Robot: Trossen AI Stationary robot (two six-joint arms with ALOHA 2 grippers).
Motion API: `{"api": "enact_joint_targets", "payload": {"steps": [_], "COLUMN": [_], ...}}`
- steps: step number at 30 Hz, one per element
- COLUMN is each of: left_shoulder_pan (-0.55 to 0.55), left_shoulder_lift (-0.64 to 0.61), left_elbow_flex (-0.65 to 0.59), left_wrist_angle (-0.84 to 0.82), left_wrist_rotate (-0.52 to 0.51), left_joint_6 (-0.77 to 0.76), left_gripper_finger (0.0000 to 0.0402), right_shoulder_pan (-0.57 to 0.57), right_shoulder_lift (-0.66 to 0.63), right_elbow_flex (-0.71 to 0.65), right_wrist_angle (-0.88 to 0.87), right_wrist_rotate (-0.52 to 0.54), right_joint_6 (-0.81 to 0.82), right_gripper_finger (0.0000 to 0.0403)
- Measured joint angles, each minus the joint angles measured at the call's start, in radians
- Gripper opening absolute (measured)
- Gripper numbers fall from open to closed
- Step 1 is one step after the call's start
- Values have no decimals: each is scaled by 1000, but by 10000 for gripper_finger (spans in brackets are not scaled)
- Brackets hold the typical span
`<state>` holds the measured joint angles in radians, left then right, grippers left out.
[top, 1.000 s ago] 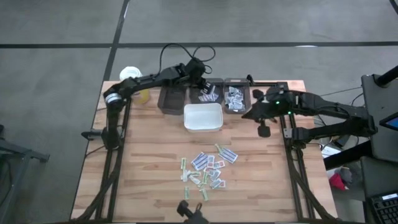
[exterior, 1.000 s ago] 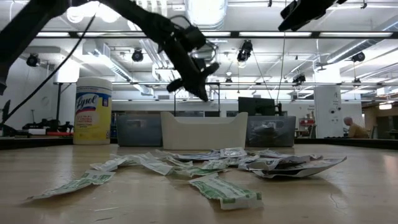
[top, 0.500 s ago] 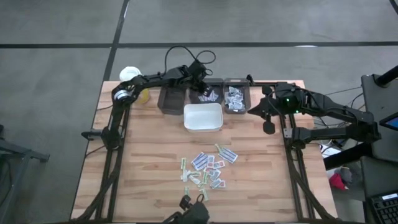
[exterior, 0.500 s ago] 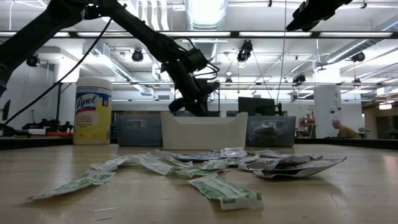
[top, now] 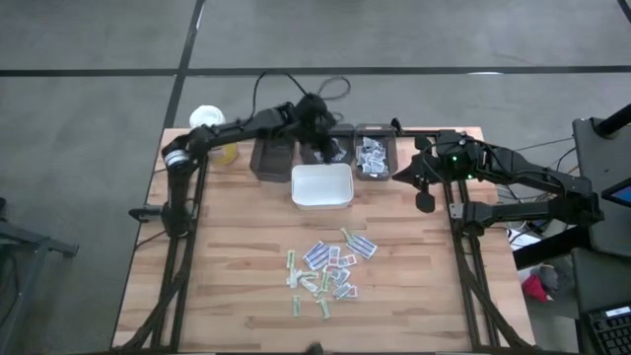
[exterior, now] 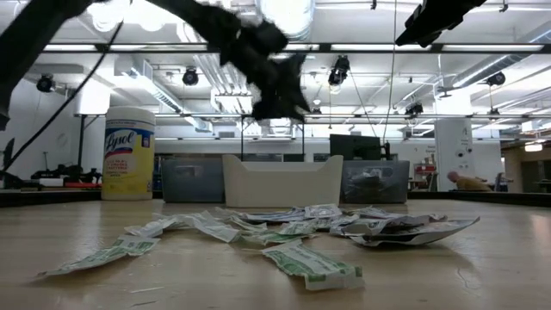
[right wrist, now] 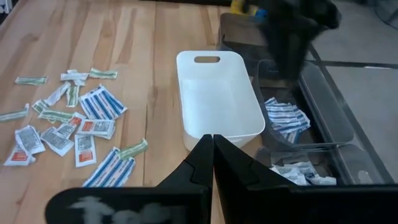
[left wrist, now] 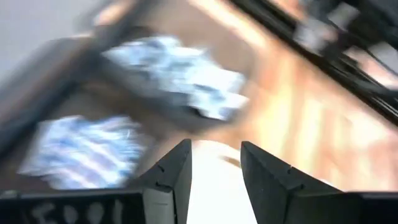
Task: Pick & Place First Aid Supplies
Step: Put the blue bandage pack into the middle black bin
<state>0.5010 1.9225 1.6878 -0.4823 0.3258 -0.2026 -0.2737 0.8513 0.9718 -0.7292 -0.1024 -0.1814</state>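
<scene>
Lying scattered on the near table, the packets (top: 329,268) wait untouched. Farther back, the left gripper (top: 317,138) has lifted over the dark bins (top: 325,156), fingers now apart and empty: apparently a drop just made. The right gripper (top: 403,177) hangs alongside, fingers together.
</scene>
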Motion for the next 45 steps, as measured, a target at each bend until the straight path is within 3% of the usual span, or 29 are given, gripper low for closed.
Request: {"api": "enact_joint_targets", "payload": {"steps": [4, 10, 17, 24, 34, 41, 45], "left_shoulder_pan": [-152, -431, -651, -707, -706, -700, -697], "left_shoulder_lift": [-70, -101, -47, 53, 109, 109, 109], "left_elbow_flex": [-1, -4, -7, -7, -8, -9, -24], "left_wrist_angle": [-67, -145, -132, -133, -302, -315, -311], "left_wrist_rotate": [-59, -371, -549, -550, -523, -495, -489], "left_joint_6": [31, 41, -6, -107, -111, -79, -56], "left_gripper_finger": [130, 129, 129, 129, 129, 129, 129], "right_shoulder_pan": [0, 0, 0, 0, 0, -2, -2], "right_shoulder_lift": [0, -4, -43, -148, -238, -275, -299], "right_elbow_flex": [0, 0, 0, 0, -9, -80, -138], "right_wrist_angle": [0, -30, -84, -82, -78, -71, -36], "right_wrist_rotate": [0, -1, -8, -11, -16, -140, -145], "right_joint_6": [-19, -63, -90, -85, -85, -80, -42], "right_gripper_finger": [8, 8, 8, 8, 8, 8, 8]}}
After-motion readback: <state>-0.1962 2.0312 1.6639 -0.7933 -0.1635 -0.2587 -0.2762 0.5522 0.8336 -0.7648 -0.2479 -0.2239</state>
